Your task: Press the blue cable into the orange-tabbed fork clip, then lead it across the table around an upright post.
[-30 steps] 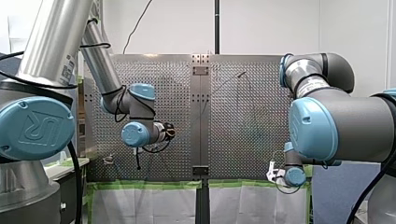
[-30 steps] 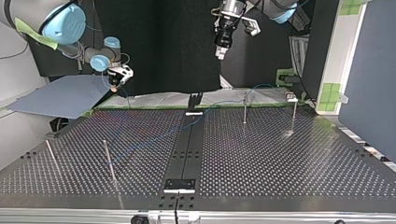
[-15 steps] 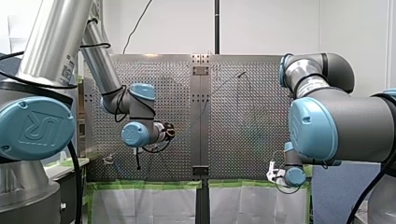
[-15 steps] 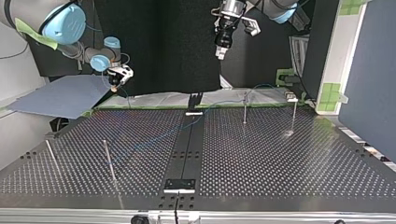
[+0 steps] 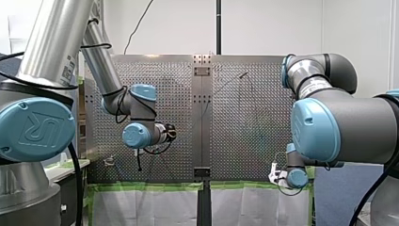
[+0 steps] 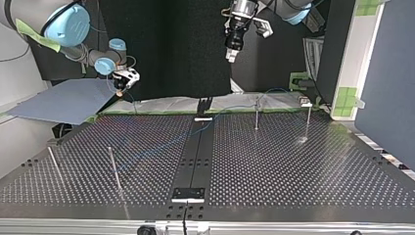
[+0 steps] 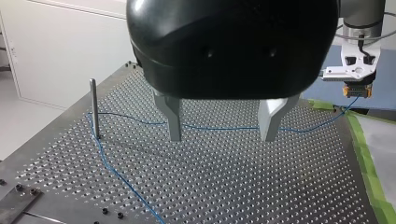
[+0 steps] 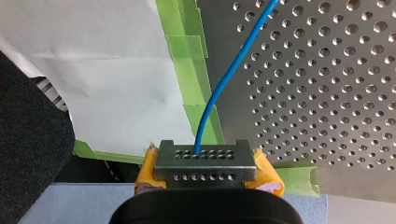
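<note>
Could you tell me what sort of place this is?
Likely a robotics lab cable-routing bench: my left arm and my right arm over a perforated table, upright posts, a blue cable.

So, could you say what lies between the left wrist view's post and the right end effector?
The blue cable spans the perforated table between them, per the left wrist view.

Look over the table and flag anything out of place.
Nothing stands out. The blue cable lies loose on the perforated table, bending at one upright post; my right gripper holds its end by the green tape.
</note>
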